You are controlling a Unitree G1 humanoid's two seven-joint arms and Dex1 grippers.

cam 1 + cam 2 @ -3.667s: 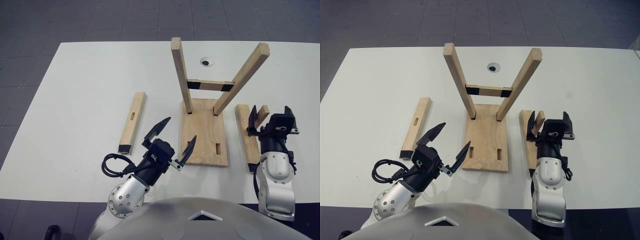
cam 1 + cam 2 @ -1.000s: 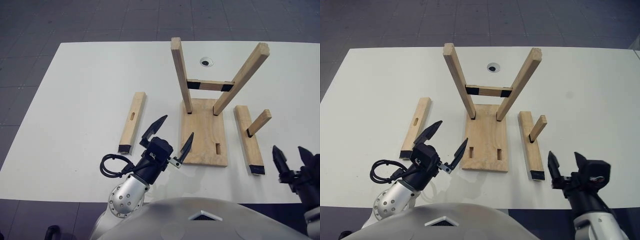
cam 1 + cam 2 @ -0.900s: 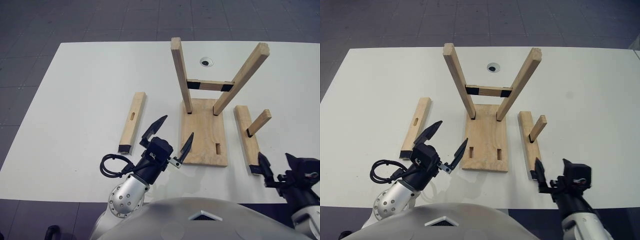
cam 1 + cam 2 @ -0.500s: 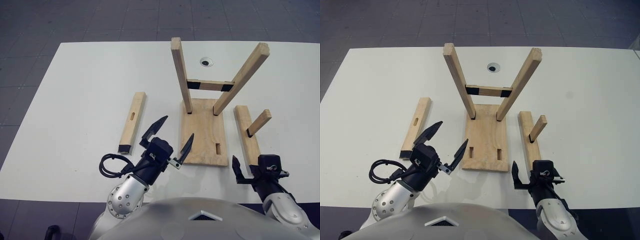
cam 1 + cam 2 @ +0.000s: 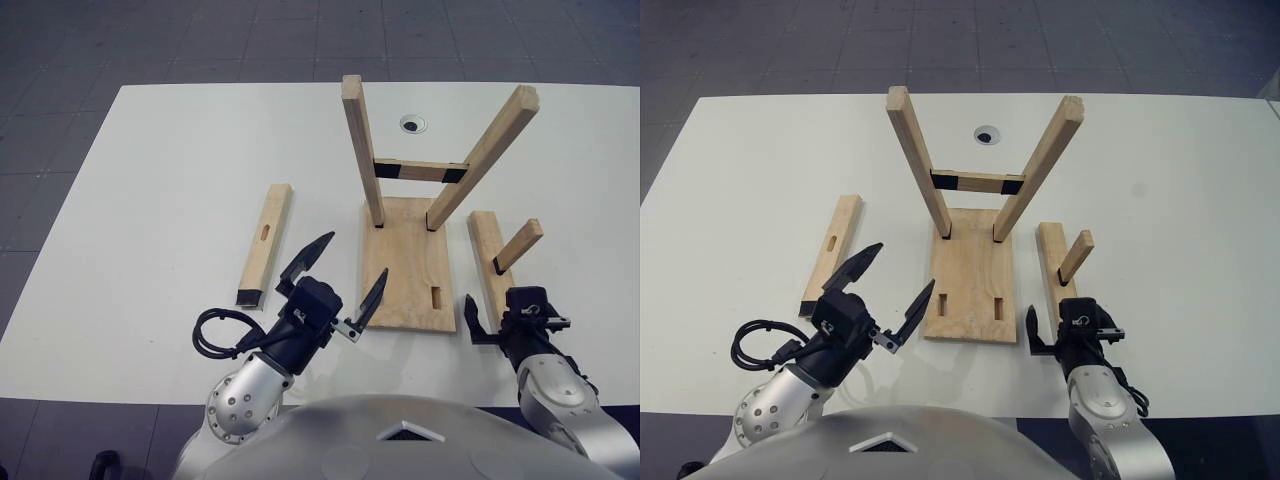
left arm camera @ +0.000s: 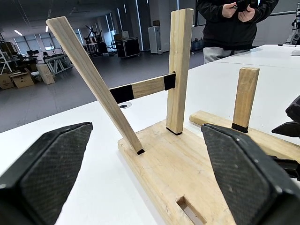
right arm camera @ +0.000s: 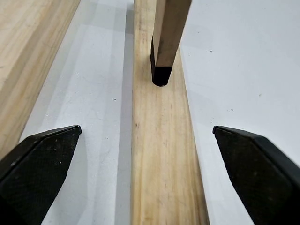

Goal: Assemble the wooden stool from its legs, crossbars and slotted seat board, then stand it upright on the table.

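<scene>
A white table (image 5: 170, 180) stands on a dark grey tiled floor (image 5: 150, 40).

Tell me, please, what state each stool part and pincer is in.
Seat board: flat, near slots empty.
Upright legs: slotted in, joined by crossbar.
Left leg: flat, slot empty.
Right leg: flat, second crossbar plugged in.
Left pincer: open, empty.
Right pincer: open, astride right leg.
</scene>
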